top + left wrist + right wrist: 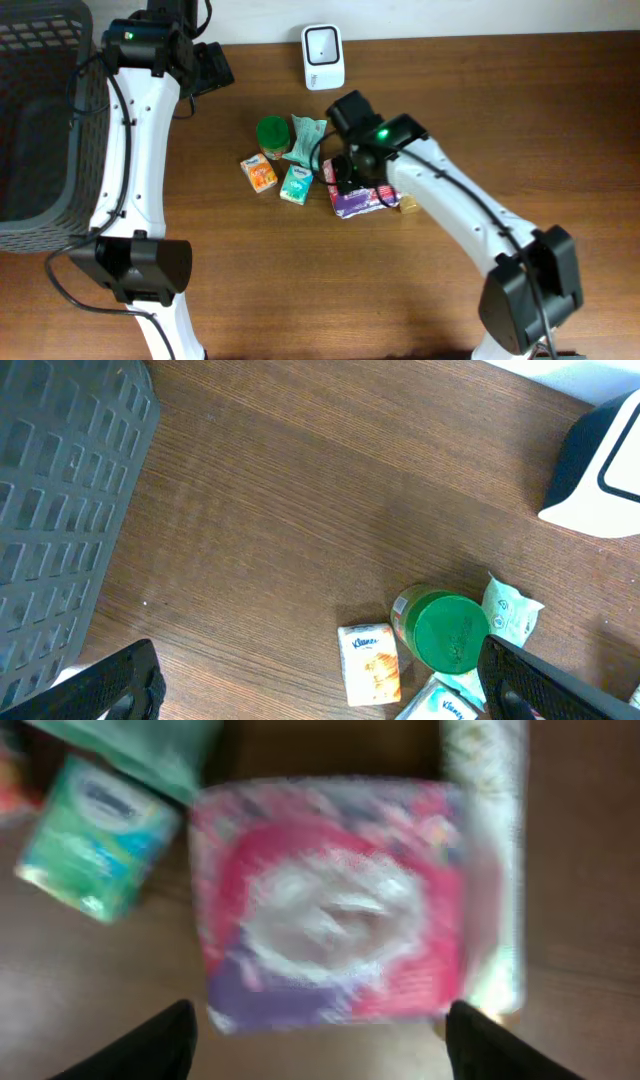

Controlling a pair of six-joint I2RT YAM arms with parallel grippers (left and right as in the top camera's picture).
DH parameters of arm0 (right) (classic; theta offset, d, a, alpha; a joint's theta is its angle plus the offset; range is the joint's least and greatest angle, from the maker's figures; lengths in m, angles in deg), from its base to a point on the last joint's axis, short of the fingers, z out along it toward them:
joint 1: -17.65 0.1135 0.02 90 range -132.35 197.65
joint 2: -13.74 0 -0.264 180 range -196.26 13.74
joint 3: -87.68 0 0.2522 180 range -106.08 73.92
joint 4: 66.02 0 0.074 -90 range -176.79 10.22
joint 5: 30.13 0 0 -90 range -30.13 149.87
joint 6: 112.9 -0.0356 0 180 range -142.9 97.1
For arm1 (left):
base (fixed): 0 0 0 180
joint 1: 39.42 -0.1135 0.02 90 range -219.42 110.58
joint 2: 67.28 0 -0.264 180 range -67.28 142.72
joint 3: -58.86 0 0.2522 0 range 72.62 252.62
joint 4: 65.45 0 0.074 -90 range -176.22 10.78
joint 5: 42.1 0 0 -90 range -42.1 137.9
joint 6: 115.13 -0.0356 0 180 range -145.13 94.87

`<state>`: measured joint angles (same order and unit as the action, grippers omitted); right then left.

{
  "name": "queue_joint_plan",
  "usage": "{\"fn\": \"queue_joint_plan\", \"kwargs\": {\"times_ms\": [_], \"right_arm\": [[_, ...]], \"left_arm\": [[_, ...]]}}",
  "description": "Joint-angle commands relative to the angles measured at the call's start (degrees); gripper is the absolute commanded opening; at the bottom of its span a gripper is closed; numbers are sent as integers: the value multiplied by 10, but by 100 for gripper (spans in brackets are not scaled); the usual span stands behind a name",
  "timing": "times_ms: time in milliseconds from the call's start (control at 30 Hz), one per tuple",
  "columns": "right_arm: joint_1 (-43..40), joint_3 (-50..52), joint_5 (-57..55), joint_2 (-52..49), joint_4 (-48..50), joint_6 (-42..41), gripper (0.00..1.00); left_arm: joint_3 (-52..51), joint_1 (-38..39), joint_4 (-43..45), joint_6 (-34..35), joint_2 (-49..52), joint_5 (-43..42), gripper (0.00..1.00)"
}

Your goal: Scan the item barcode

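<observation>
A pink and purple soft pack (330, 900) lies flat on the table, blurred in the right wrist view. My right gripper (320, 1050) hangs well above its near edge, open, with one finger off each side and not touching it. In the overhead view the same pack (358, 201) sits partly under that gripper (350, 175). The white scanner (323, 56) stands at the table's back edge. My left gripper (325, 685) is open and empty, held high at the back left (210, 68). No barcode shows on the pack.
Left of the pack lie a green-lidded tub (271, 133), a mint wipes packet (307, 138), an orange tissue pack (259, 172) and a teal tissue pack (296, 184). A dark plastic basket (40, 120) fills the left edge.
</observation>
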<state>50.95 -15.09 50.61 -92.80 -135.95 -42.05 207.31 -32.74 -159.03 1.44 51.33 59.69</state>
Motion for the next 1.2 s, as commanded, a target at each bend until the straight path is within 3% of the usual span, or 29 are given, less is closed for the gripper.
{"fn": "queue_joint_plan", "kwargs": {"times_ms": [0, 167, 433, 533, 700, 733, 767, 833, 933, 1000, 1067, 1167], "right_arm": [[70, 6, -91, -38, 23, -16, 74], [113, 6, -212, -104, 30, -68, 74], [110, 6, -219, -145, 31, -67, 70], [109, 6, -219, -156, 31, -74, 48], [109, 6, -230, -157, 33, -80, 47], [109, 6, -229, -157, 33, -80, 37], [109, 6, -223, -157, 33, -79, 10], [106, 4, -205, -153, 25, -79, 4], [70, -26, -151, -129, -13, -78, 4], [21, -56, -65, -105, -31, -34, 4], [-44, -87, 131, -79, -39, 58, 4], [-122, -118, 376, -59, -72, 120, 4]], "left_arm": [[-1, 0, 0, -6, 4, 0, 99], [-1, 0, 0, -6, 4, 0, 99], [-1, 0, 0, -6, 4, 0, 99], [-1, 0, 0, -6, 4, 0, 99], [-1, 0, 0, -6, 4, 0, 99], [-1, 0, 0, -6, 4, 0, 99], [-1, 0, 0, -6, 4, 0, 99], [-1, 0, 0, -6, 4, 0, 99], [-1, 0, 0, -6, 4, 0, 99], [-1, 0, 0, -6, 4, 0, 99], [-1, 0, 0, -6, 4, 0, 99], [-1, 0, 0, -6, 4, 0, 99]]}}
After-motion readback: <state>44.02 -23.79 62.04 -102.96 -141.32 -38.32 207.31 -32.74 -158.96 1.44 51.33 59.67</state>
